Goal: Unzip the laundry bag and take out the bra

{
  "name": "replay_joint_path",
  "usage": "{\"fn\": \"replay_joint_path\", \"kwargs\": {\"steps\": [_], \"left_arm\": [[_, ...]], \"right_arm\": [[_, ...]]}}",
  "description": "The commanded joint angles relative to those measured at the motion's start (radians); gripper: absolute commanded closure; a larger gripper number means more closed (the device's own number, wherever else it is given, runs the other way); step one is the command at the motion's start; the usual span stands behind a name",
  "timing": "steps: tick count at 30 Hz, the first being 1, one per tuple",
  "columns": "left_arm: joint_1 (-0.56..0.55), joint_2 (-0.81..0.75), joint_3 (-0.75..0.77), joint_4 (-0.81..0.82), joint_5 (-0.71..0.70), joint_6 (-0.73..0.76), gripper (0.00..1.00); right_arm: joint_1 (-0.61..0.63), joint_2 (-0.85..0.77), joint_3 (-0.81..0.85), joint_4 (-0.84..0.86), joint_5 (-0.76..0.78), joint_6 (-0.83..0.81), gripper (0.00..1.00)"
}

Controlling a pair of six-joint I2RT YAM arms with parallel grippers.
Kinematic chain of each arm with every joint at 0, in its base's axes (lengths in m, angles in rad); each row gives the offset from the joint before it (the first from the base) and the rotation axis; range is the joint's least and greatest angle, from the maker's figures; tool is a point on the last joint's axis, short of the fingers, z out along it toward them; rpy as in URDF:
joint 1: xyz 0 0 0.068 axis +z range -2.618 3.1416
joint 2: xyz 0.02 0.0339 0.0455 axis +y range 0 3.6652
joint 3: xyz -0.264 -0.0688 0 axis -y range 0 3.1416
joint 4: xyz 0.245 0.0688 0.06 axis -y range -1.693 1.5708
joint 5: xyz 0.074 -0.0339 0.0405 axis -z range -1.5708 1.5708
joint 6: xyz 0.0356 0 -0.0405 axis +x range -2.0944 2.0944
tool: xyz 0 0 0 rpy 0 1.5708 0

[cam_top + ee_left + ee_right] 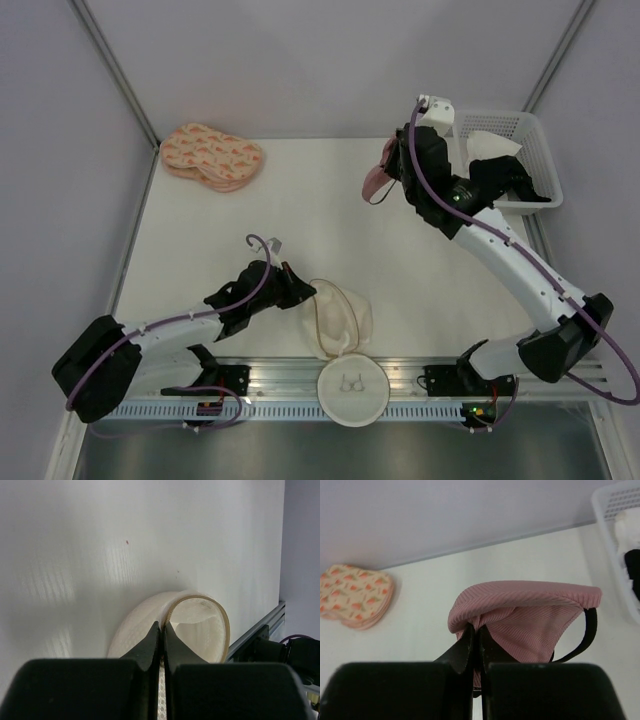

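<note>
The white mesh laundry bag (338,318) lies open near the table's front edge, its round cream face with a dark drawing (352,390) hanging over the rail. My left gripper (308,293) is shut on the bag's mesh edge by the zipper; the left wrist view shows the bag (200,625) gaping and the gripper (163,630) pinching it. My right gripper (386,172) is shut on the dusty-pink bra (377,176) and holds it in the air at the back right. The right wrist view shows the bra (530,620) draped over the gripper (476,632), a dark strap hanging right.
Peach oval pads with a pink pattern (211,157) lie at the back left, also in the right wrist view (357,596). A white lattice basket (512,160) with white and black garments stands at the back right. An aluminium rail (300,378) runs along the front.
</note>
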State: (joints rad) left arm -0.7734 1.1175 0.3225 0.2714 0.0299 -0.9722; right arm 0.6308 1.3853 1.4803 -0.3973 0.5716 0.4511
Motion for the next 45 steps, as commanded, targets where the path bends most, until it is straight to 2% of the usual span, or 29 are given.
{"fn": "replay_joint_path", "kwargs": {"steps": [1,6,15,20,24,34,37,41,44,45], "left_arm": [[0.003,-0.033,0.03,-0.004,0.019,-0.01,0.98],[0.003,-0.062,0.023,-0.027,0.031,-0.007,0.98],[0.003,-0.117,-0.005,-0.07,0.034,-0.011,0.98],[0.003,-0.128,-0.005,-0.087,0.031,-0.011,0.98],[0.003,-0.128,0.009,-0.115,0.031,-0.005,0.98],[0.005,-0.065,0.05,-0.141,0.027,0.004,0.98],[0.005,-0.032,0.062,-0.132,0.038,0.003,0.98],[0.005,-0.009,0.066,-0.113,0.039,-0.01,0.98],[0.005,-0.001,0.063,-0.097,0.042,-0.022,0.98],[0.005,-0.001,0.062,-0.09,0.044,-0.022,0.98]], "right_arm": [[-0.129,0.081,0.109,-0.064,0.059,-0.017,1.0],[-0.328,0.216,0.234,-0.029,0.07,-0.011,1.0],[-0.568,0.521,0.566,-0.086,0.054,0.018,1.0],[-0.623,0.619,0.627,-0.04,0.114,0.024,0.99],[-0.707,0.65,0.624,0.058,0.149,0.044,0.99],[-0.792,0.73,0.736,0.163,0.181,0.061,1.0],[-0.812,0.789,0.79,0.151,0.1,0.046,1.0],[-0.841,0.926,0.948,-0.018,-0.12,0.055,1.0],[-0.847,1.0,0.937,-0.07,-0.243,0.061,0.99],[-0.847,1.021,0.928,-0.098,-0.31,0.064,0.95]]}}
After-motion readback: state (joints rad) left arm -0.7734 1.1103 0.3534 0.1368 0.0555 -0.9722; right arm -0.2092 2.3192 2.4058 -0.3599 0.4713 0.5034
